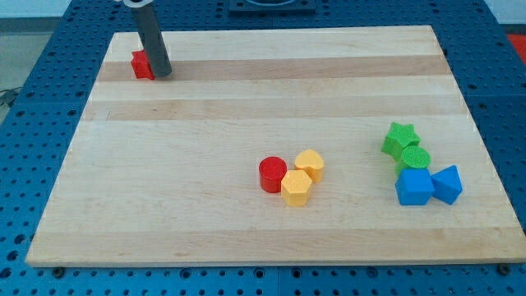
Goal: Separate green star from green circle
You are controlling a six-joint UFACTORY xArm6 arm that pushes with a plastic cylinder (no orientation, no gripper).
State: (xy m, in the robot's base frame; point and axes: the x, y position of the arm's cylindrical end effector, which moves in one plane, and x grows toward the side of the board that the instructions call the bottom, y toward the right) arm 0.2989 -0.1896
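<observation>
The green star lies at the view's right, touching the green circle just below and to its right. My tip is far away at the view's top left, touching the right side of a small red block. The rod rises from the tip toward the view's top.
A blue cube and a blue triangular block sit right below the green circle. A red cylinder and two yellow blocks cluster at the board's lower middle. The wooden board sits on a blue perforated table.
</observation>
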